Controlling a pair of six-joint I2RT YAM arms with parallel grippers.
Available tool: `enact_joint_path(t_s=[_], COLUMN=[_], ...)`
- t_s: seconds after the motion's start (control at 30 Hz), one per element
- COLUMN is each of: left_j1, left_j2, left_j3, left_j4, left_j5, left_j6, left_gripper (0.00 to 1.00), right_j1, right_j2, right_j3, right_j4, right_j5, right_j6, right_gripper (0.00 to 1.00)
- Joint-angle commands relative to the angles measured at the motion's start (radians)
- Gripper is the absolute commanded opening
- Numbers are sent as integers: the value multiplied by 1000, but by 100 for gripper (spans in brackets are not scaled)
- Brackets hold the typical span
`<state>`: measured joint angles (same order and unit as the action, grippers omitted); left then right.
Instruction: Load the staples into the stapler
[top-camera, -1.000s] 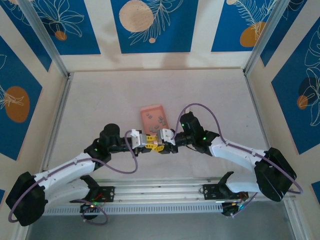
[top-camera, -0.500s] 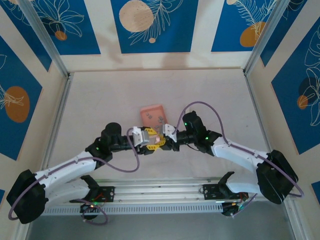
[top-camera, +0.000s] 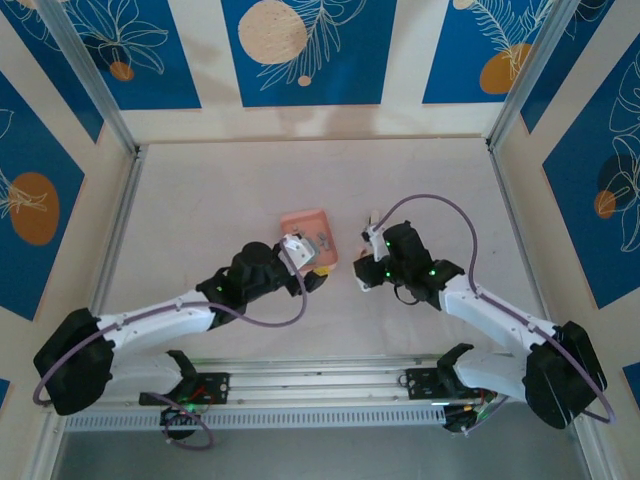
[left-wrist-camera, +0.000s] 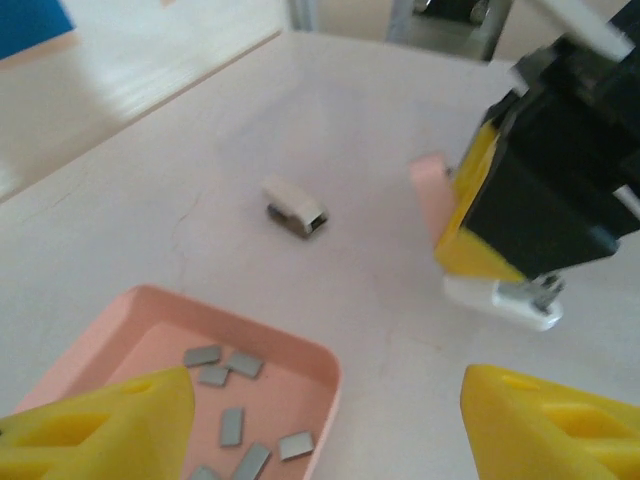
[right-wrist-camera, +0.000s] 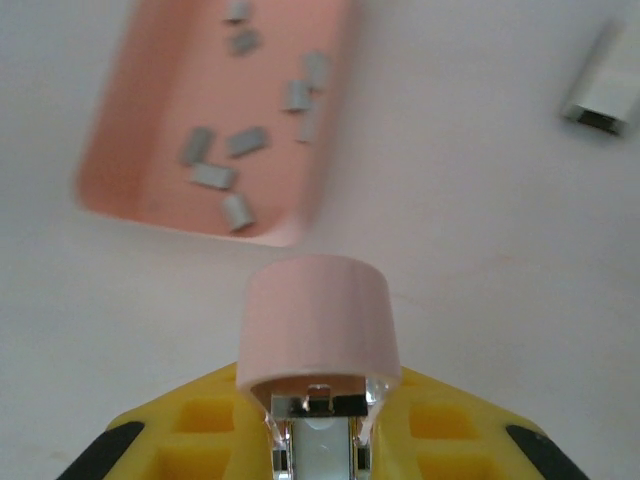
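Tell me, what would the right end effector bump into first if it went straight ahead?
Probably the pink tray with the staples: the right end effector, gripping the stapler, points toward it. Depth is unclear.

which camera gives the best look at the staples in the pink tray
Right wrist: the staples lie spread across the pink tray, each strip distinct from above. Left wrist catches a handful low in frame, at a slant, the tray partly cut off. In top external they are tiny grey specks.

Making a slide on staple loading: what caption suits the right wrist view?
Right tool gripping the pink stapler, facing the salmon tray of loose grey staples.
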<state>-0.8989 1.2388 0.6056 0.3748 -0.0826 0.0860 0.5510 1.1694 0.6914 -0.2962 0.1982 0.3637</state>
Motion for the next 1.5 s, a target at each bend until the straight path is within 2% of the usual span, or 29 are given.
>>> enact_joint_path(t_s=[0.0, 0.3, 0.73, 0.97, 1.07, 1.23, 1.47], left_j1=[-17, -18, -14, -13, -13, -11, -2], left_j2=[29, 61, 69, 69, 71, 65, 48], left_j3=[38, 9, -8, -10, -13, -12, -18], left_j4=[-1, 10, 30, 32, 40, 35, 27], left_j5=[-164, -234, -252, -267, -273, -275, -284], left_j6=[-65, -126, -136, -120, -114, -112, -112], left_gripper=[70, 73, 74, 74, 74, 74, 75], right_j1=[-8, 3, 11, 14, 14, 31, 13], right_j2=[53, 214, 421, 492, 506, 480, 346], right_j3=[61, 144, 256, 286, 284, 296, 350], right_j4=[-97, -144, -116, -99, -78, -111, -213], right_j5=[114, 183, 220, 207, 194, 198, 223], right_j6=[167, 268, 256, 240, 233, 220, 188], right_gripper=[9, 9, 9, 14, 20, 43, 54])
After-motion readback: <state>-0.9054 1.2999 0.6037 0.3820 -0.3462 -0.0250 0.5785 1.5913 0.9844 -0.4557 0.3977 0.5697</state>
